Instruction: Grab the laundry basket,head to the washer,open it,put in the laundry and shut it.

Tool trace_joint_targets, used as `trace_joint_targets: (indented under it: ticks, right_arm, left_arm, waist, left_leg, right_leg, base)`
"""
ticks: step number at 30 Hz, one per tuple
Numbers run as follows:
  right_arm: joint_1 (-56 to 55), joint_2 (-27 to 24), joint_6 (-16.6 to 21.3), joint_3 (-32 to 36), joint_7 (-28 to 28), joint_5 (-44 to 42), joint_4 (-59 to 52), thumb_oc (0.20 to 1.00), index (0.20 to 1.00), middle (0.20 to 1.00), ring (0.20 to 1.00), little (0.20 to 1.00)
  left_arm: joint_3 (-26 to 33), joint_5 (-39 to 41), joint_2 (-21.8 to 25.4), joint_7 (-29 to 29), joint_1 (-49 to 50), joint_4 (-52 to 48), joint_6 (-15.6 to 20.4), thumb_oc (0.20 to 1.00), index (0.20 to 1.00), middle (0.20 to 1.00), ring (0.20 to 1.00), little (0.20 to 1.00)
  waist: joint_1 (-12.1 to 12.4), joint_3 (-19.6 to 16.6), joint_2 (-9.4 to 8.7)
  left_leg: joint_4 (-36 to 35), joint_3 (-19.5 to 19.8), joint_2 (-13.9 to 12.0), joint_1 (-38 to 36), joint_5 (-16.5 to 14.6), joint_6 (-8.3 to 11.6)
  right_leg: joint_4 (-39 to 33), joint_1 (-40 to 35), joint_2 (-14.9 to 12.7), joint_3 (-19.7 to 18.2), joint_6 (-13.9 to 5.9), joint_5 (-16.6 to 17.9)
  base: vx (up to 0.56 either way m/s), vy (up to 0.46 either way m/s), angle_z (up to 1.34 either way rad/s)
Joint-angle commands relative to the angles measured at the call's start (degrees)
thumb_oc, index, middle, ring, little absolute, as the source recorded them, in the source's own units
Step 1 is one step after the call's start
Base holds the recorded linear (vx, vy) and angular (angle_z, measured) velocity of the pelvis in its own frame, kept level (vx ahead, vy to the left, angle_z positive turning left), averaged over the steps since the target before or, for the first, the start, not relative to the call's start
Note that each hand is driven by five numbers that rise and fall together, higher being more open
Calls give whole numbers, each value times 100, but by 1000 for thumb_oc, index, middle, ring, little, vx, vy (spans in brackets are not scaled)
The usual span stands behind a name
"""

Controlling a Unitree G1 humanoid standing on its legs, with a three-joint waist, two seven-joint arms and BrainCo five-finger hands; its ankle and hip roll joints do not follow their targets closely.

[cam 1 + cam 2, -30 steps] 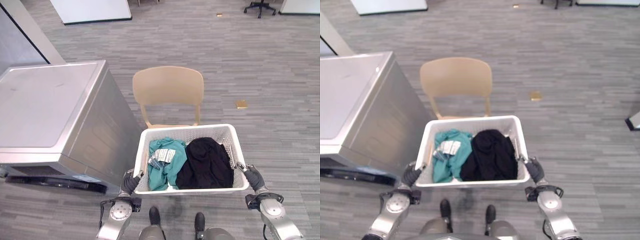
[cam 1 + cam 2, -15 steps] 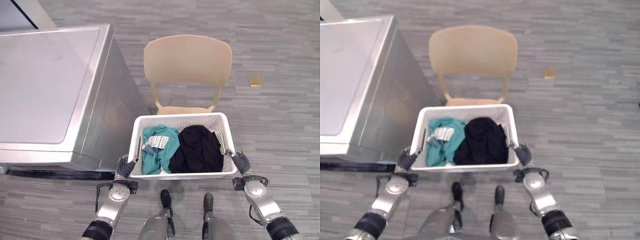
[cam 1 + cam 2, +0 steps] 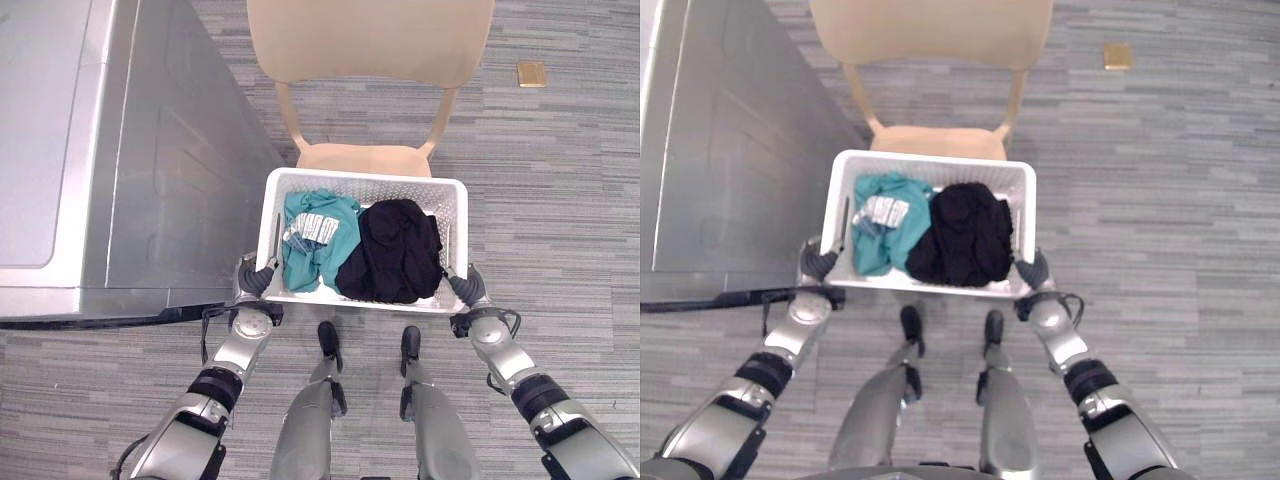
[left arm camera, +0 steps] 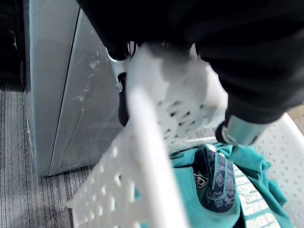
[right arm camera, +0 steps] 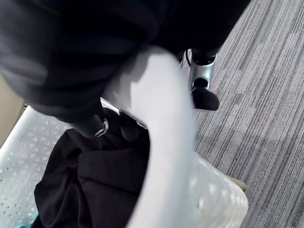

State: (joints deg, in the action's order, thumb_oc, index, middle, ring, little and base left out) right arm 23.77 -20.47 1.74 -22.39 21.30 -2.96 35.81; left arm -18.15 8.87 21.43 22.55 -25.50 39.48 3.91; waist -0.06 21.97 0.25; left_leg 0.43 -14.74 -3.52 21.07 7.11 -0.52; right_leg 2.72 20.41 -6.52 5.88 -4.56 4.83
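Observation:
I hold a white perforated laundry basket (image 3: 364,184) between both hands, in front of me. My left hand (image 3: 254,277) is shut on the basket's left rim (image 4: 147,142). My right hand (image 3: 466,288) is shut on the right rim (image 5: 166,118). Inside lie a teal garment (image 3: 318,240) with a white label and a black garment (image 3: 395,250). The silver-grey washer (image 3: 120,170) stands at my left, its side panel close to the basket's left end.
A tan chair (image 3: 368,60) stands just beyond the basket, its seat (image 3: 362,159) touching or under the basket's far rim. A small tan square (image 3: 531,73) lies on the grey plank floor at the far right.
The camera has tilted down and drawn closer to the washer and chair. The basket stays in both hands and now sits nearer the chair seat.

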Motion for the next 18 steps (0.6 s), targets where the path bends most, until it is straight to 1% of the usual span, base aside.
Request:
trace_joint_targets:
  ticks: [1,9,12,15,18]
  right_arm:
    - [196,539,439,-488,-94,-56,-274,1000,1000,1000,1000,1000]
    - [-93,377,407,-348,-161,-17,-369,1000,1000,1000,1000,1000]
    - [-376,246,448,3,-161,-132,-580,1000,1000,1000,1000,1000]
    - [-554,157,462,186,-185,-167,-718,1000,1000,1000,1000,1000]
    - [-840,4,504,556,-327,-360,-897,1000,1000,1000,1000,1000]
  left_arm:
    - [-414,76,-335,-73,-309,-212,552,1000,1000,1000,1000,1000]
    - [-93,176,-283,-64,191,-551,608,1000,1000,1000,1000,1000]
    - [239,388,-236,-81,564,-823,694,1000,1000,1000,1000,1000]
    - [389,509,-224,-124,758,-977,727,1000,1000,1000,1000,1000]
    - [611,605,-152,-349,1114,-1264,734,1000,1000,1000,1000,1000]
  waist:
    - [44,-301,-165]
    - [80,-346,-162]
    - [94,-404,-166]
    - [103,-429,-164]
    - [113,-473,-174]
  left_leg:
    - [850,390,-165,456,-659,471]
    - [804,436,-171,300,-692,470]
    - [786,438,-166,153,-724,462]
    - [772,444,-166,67,-741,460]
    - [725,440,-175,-107,-747,459]
  right_leg:
    - [369,242,-309,92,-241,-428]
    - [352,112,-298,109,-214,-436]
    - [344,-10,-289,99,-200,-449]
    - [346,-81,-282,96,-191,-469]
    - [326,-253,-277,90,-192,-507]
  base:
    - [0,0,0]
    - [12,-5,5]
    - [11,-2,0]
    - [9,-5,-1]
    - [0,0,0]
